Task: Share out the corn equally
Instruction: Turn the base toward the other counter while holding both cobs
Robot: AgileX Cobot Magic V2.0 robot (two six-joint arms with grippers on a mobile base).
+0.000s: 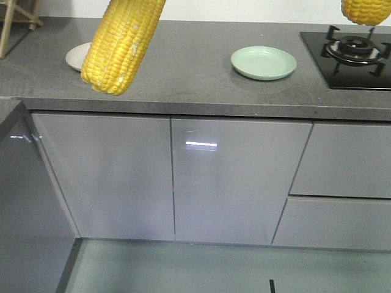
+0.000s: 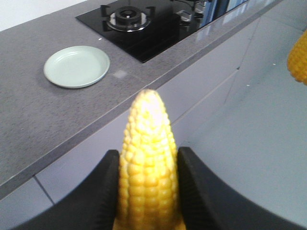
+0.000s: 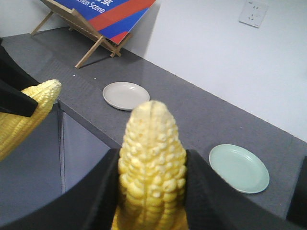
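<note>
My left gripper (image 2: 148, 157) is clamped on the first cob (image 2: 147, 143), black fingers (image 2: 106, 182) pressed to both flanks, pale tip outward; my right gripper (image 3: 152, 157) clasps the second cob (image 3: 152, 165) likewise; both hang in mid-air, seen from the front left and right of the green plate (image 1: 263, 63); a pale plate (image 1: 77, 56) sits farther left on the grey countertop (image 1: 183, 67); the hob (image 1: 354, 55) lies to its right.
</note>
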